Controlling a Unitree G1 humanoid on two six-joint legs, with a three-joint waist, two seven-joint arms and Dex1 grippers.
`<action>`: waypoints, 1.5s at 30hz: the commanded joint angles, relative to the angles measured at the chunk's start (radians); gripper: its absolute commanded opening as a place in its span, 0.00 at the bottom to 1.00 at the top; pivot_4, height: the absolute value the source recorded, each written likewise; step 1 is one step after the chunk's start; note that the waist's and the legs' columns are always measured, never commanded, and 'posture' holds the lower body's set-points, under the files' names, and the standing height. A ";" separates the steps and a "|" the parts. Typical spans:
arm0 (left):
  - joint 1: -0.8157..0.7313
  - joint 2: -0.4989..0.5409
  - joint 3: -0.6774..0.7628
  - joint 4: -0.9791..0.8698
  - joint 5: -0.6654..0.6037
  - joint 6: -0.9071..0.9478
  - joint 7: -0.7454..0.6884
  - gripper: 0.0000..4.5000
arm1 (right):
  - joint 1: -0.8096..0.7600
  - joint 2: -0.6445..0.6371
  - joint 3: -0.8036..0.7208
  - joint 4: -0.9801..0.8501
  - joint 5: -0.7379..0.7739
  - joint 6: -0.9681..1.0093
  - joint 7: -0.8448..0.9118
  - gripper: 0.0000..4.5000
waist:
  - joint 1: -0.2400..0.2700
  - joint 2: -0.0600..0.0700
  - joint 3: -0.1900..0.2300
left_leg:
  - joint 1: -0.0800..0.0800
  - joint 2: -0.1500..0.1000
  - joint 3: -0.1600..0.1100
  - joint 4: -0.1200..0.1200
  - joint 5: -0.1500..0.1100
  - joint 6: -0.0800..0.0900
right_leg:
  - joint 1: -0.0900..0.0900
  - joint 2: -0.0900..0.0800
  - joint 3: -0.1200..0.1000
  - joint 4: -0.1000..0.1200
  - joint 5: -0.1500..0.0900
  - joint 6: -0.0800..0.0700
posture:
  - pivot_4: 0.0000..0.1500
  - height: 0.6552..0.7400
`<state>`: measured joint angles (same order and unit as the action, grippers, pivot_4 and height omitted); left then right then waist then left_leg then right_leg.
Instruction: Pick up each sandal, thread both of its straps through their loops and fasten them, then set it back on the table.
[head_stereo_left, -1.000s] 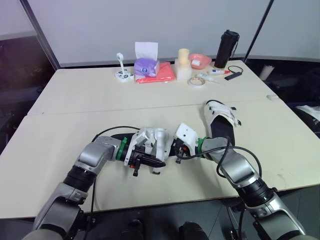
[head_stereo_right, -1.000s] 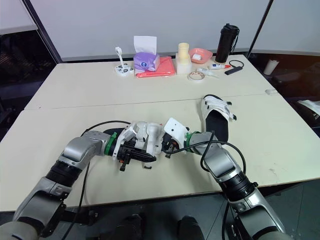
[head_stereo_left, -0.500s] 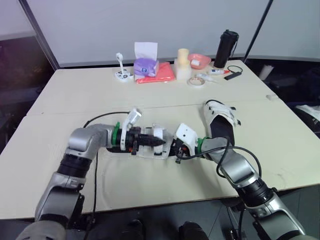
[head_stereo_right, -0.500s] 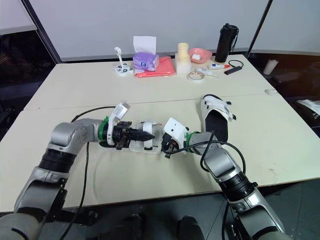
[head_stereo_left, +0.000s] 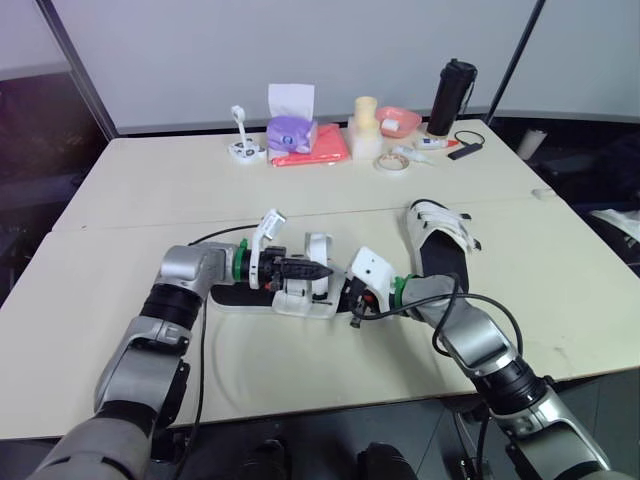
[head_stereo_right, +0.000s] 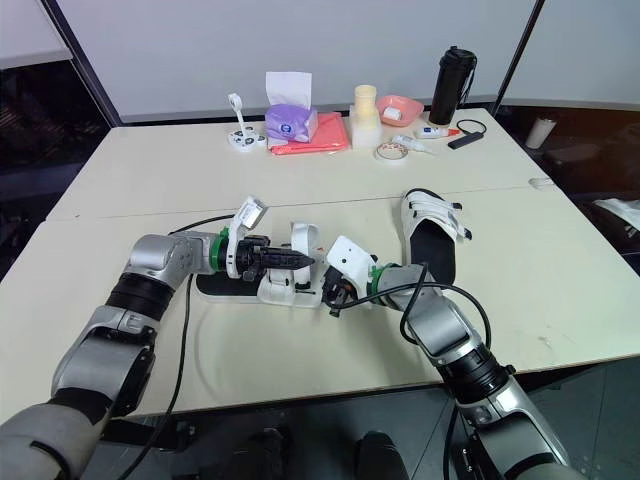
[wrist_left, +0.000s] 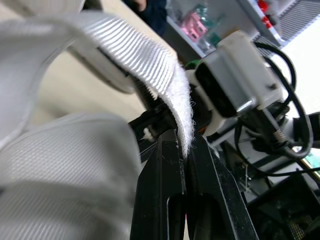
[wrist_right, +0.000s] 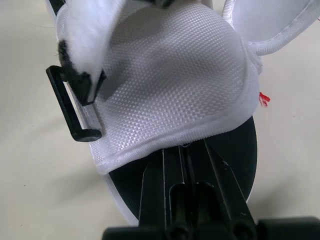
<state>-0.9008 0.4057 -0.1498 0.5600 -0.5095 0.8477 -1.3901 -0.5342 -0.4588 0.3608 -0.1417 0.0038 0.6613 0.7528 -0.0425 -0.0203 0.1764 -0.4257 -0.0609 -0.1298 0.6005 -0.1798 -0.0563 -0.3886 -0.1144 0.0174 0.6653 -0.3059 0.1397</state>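
Observation:
One sandal, black-soled (head_stereo_left: 236, 297) with white straps, lies flat on the table in front of me. My left gripper (head_stereo_left: 322, 269) is shut on one of its white straps (head_stereo_left: 318, 248), which stands up in a loop; the left wrist view shows the fuzzy strap end (wrist_left: 170, 75) pinched between the fingers (wrist_left: 159, 190). At the sandal's right end, my right gripper (head_stereo_left: 350, 303) is shut at the edge of the white mesh upper (wrist_right: 175, 75), above the sole. A black buckle loop (wrist_right: 67, 107) hangs beside that upper. The second sandal (head_stereo_left: 440, 240) rests to the right with its straps across.
At the table's far side stand a purple tissue box (head_stereo_left: 292, 130) on a red cloth (head_stereo_left: 318, 148), a cream cylinder (head_stereo_left: 367, 125), a pink bowl (head_stereo_left: 400, 121), a black bottle (head_stereo_left: 452, 97) and a tape roll (head_stereo_left: 392, 163). A seam (head_stereo_left: 150, 222) crosses the table.
The sandal lies flat in about the same spot as before. My left gripper swung round and now holds a strap upright. The right gripper has hardly moved.

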 joint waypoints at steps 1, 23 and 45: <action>-0.010 -0.003 0.001 -0.028 0.001 0.003 -0.015 0.01 | 0.015 -0.006 0.004 -0.024 -0.003 0.015 -0.001 0.00 | 0.000 0.000 0.000 | 0.000 0.000 0.000 0.000 0.000 0.000 | 0.000 0.000 0.000 0.000 0.000 0.000 | 1.00 1.00; -0.002 -0.025 -0.027 -0.025 0.043 -0.030 -0.065 0.01 | 0.016 -0.005 0.006 -0.031 -0.003 0.022 -0.002 0.00 | 0.000 0.000 0.000 | 0.000 0.000 0.000 0.000 0.000 0.000 | 0.000 0.000 0.000 0.000 0.000 0.000 | 1.00 1.00; 0.058 -0.009 -0.108 0.016 0.218 -0.328 -0.092 0.01 | 0.016 0.000 0.011 -0.031 -0.004 0.022 -0.004 0.00 | 0.000 0.000 0.000 | 0.000 0.000 0.000 0.000 0.000 0.000 | 0.000 0.000 0.000 0.000 0.000 0.000 | 1.00 1.00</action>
<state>-0.8594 0.3923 -0.2463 0.5553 -0.3183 0.5537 -1.4882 -0.5272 -0.4587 0.3609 -0.1560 0.0032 0.6721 0.7487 -0.0422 -0.0202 0.1763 -0.4255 -0.0609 -0.1299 0.6004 -0.1798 -0.0563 -0.3882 -0.1144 0.0175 0.6653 -0.3059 0.1397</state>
